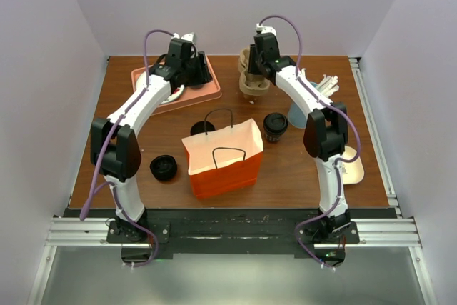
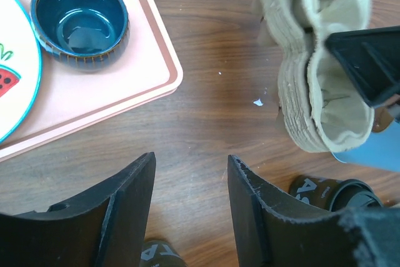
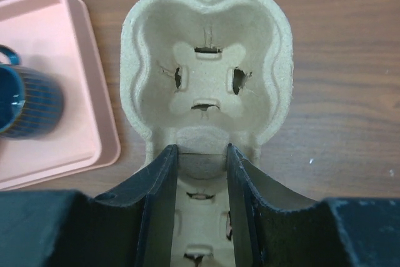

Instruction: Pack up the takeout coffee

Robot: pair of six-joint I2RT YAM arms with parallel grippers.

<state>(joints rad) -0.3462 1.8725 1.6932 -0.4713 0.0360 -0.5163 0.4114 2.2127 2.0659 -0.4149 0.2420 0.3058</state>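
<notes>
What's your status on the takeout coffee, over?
Left gripper open, empty. Right gripper shut on beige moulded-pulp cup carrier. Black-lidded dark paper takeout coffee standing untouched right of orange paper bag. Nothing blocking it.

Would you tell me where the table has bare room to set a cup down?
Bare wood: between pink tray and cup carrier; also near edge, right of orange bag. Crowded: behind the bag, by the takeout coffee.
</notes>
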